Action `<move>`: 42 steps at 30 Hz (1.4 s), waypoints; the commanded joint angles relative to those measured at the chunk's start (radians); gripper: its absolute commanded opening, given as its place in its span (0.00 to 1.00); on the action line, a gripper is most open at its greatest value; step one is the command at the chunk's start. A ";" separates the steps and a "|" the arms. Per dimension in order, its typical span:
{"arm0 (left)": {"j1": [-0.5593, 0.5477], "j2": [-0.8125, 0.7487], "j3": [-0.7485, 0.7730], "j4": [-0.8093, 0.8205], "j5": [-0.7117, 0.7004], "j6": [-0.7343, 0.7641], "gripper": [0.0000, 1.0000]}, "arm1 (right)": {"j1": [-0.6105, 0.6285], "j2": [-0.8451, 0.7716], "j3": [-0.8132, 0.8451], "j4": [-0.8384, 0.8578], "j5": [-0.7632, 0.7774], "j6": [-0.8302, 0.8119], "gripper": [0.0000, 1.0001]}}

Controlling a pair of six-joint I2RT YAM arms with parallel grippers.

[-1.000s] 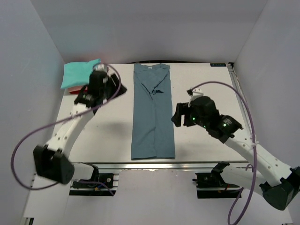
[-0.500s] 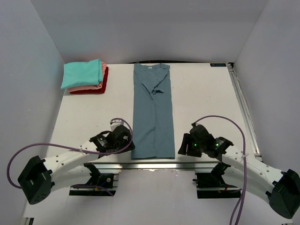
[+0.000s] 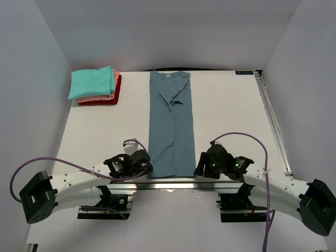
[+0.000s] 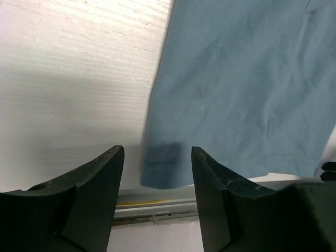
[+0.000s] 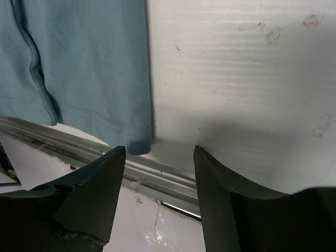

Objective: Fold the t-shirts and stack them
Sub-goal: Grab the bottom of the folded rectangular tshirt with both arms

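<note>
Blue t-shirt (image 3: 171, 126) lies flat down the middle of the table (image 3: 231, 115), folded into a long narrow strip, with its collar at the far edge and its hem at the near edge. A stack of folded shirts (image 3: 94, 86), teal over pink over red, sits in the far left corner, well apart from it. Left gripper (image 3: 143, 161) is low beside the hem's left corner, jaws apart and empty. Right gripper (image 3: 202, 167) is beside the right corner, also parted and holding nothing.
</note>
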 commanded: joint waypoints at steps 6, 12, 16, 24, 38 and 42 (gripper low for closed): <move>-0.048 -0.078 -0.030 0.000 -0.037 -0.107 0.61 | 0.016 0.041 -0.021 0.100 0.017 0.039 0.63; -0.104 -0.009 -0.019 0.000 -0.039 -0.143 0.60 | 0.034 0.087 -0.017 0.131 0.008 0.050 0.62; -0.149 0.034 -0.015 -0.028 -0.053 -0.176 0.60 | 0.049 0.102 -0.014 0.140 0.010 0.057 0.61; -0.155 0.034 -0.048 0.033 -0.059 -0.198 0.54 | 0.081 0.149 -0.007 0.161 0.006 0.065 0.58; -0.192 0.072 -0.025 -0.028 -0.060 -0.170 0.00 | 0.143 0.116 0.016 0.034 0.069 0.079 0.00; -0.218 0.052 -0.035 -0.034 -0.051 -0.178 0.00 | 0.143 0.078 0.021 -0.026 0.056 0.056 0.00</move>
